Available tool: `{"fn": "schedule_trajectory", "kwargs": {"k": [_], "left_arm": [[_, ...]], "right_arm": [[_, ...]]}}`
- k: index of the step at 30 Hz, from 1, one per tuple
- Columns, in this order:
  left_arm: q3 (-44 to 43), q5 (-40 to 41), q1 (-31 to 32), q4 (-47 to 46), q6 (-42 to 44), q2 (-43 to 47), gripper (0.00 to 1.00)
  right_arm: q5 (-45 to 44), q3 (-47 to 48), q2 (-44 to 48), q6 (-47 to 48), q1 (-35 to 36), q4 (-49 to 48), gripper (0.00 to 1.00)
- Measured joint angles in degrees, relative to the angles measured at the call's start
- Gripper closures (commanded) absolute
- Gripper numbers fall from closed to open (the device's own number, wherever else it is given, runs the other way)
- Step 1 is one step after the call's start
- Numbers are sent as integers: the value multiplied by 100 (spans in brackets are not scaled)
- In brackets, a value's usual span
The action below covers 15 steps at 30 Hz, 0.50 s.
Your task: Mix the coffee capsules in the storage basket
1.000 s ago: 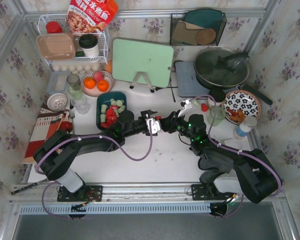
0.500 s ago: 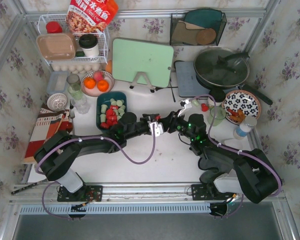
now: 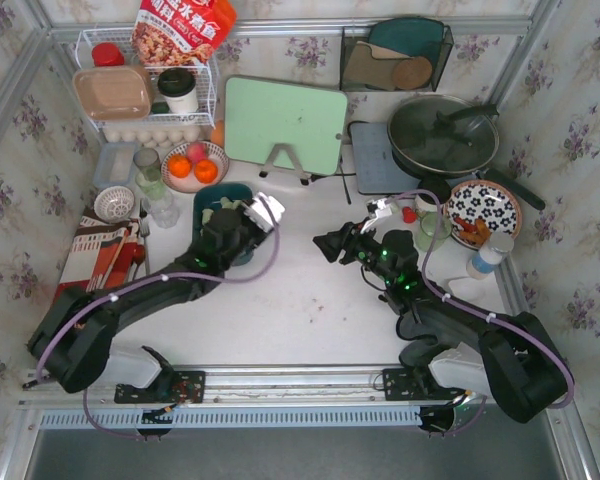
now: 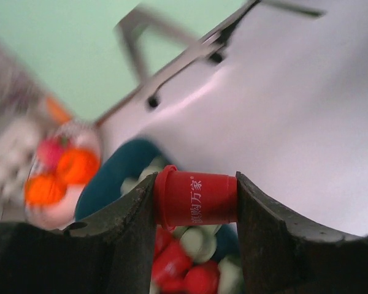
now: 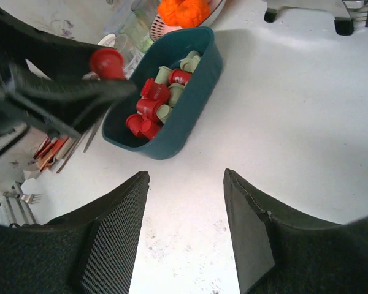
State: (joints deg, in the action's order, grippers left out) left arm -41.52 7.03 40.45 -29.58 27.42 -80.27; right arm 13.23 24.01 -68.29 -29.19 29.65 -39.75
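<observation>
The dark teal storage basket (image 5: 195, 98) stands left of the table's middle and holds several red and pale green coffee capsules (image 5: 157, 101). In the top view the left arm covers much of the basket (image 3: 227, 193). My left gripper (image 4: 196, 201) is shut on a red capsule (image 4: 196, 199), held sideways just above the basket (image 4: 113, 180) and the capsules (image 4: 190, 263) in it. That held capsule also shows in the right wrist view (image 5: 107, 62). My right gripper (image 5: 187, 184) is open and empty over bare table right of the basket, and in the top view (image 3: 325, 243) it points left.
A fruit bowl (image 3: 193, 165) with oranges and glass jars (image 3: 150, 178) stand behind the basket. A green cutting board (image 3: 285, 122), a white wire rack (image 3: 145, 90), a lidded pan (image 3: 442, 135) and a patterned plate (image 3: 483, 210) line the back and right.
My left gripper has swung from the table's middle, close to the right gripper, back left over the basket with the red capsule in it. The right gripper has stayed in about the same place.
</observation>
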Motion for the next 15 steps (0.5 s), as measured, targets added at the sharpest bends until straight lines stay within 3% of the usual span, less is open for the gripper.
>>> {"fn": "schedule_trajectory", "kwargs": {"k": [9, 15], "left_arm": [[-542, 1342, -1250, 2876, -2435, 415, 97], [-793, 1532, -1381, 4111, -3447, 188, 74]], "right_arm": [[-188, 0, -76, 70, 0, 122, 40], [-286, 0, -125, 85, 0, 236, 40]]}}
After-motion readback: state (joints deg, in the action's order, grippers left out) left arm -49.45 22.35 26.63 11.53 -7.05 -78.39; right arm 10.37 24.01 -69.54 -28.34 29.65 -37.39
